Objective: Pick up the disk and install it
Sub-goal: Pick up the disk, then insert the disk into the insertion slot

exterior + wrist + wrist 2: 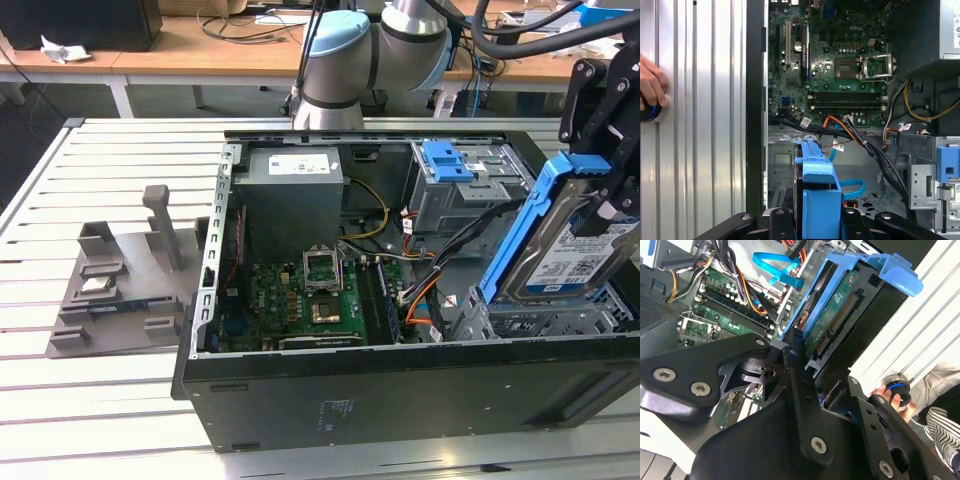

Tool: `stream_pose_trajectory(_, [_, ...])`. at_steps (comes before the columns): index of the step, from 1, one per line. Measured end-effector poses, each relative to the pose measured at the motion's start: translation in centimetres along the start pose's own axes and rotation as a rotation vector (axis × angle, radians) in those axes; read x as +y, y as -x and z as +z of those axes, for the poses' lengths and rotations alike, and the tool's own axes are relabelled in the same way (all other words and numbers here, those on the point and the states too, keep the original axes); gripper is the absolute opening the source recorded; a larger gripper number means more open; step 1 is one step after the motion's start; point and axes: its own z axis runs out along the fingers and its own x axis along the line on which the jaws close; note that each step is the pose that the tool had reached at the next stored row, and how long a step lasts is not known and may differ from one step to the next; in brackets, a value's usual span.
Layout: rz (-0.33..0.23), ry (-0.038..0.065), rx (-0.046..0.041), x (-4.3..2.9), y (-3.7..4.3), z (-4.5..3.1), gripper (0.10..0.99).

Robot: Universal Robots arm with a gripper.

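Note:
My gripper (604, 212) is shut on the disk (572, 252), a silver drive with a blue-and-white label in a blue plastic carrier. The disk hangs steeply tilted over the metal drive bay (540, 318) at the exterior view's right end of the open computer case (400, 400), its lower edge close to the bay. In the second wrist view the disk (836, 315) shows its green circuit board between black fingers (792, 362). In the first wrist view the blue carrier of the disk (816, 172) points into the case.
Inside the case lie a motherboard (310, 290), a grey power-supply box (290, 190), a grey cage with a blue latch (455, 170) and cable bundles (440, 250). A grey fixture (120, 280) stands on the slatted table. A person's hand (650, 87) rests on a blue-ringed button.

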Motion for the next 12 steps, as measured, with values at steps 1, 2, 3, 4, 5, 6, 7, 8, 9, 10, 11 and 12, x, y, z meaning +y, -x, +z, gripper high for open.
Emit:
stream_pose_trajectory(1, [0.000,0.000,0.0000,0.00,0.00,0.00,0.369])
stream_pose_trajectory(2, [0.000,0.000,0.0000,-0.01,0.00,0.00,0.369])
stream_pose_trajectory(3, [0.000,0.000,0.0000,-0.01,0.00,0.00,0.369])
stream_pose_trajectory(4, [0.000,0.000,0.0000,-0.01,0.00,0.00,0.369])
stream_pose_trajectory(5, [0.000,0.000,0.0000,-0.01,0.00,0.00,0.369])
stream_pose_trajectory(6, [0.000,0.000,0.0001,-0.02,0.00,0.00,0.369])
stream_pose_trajectory(7, [0.000,0.000,0.0000,-0.02,0.00,0.00,0.369])
stream_pose_trajectory(8, [0.000,0.000,0.0000,-0.03,0.00,0.00,0.369])
stream_pose_trajectory(9, [0.000,0.000,0.0001,-0.03,0.00,0.00,0.369])
stream_pose_trajectory(10, [0.000,0.000,0.0000,-0.04,0.00,0.00,0.369])
stream_pose_trajectory(11, [0.000,0.000,-0.0003,-0.04,0.00,0.00,0.369])
stream_pose_trajectory(12, [0.000,0.000,-0.0022,-0.04,-0.01,-0.01,0.369])
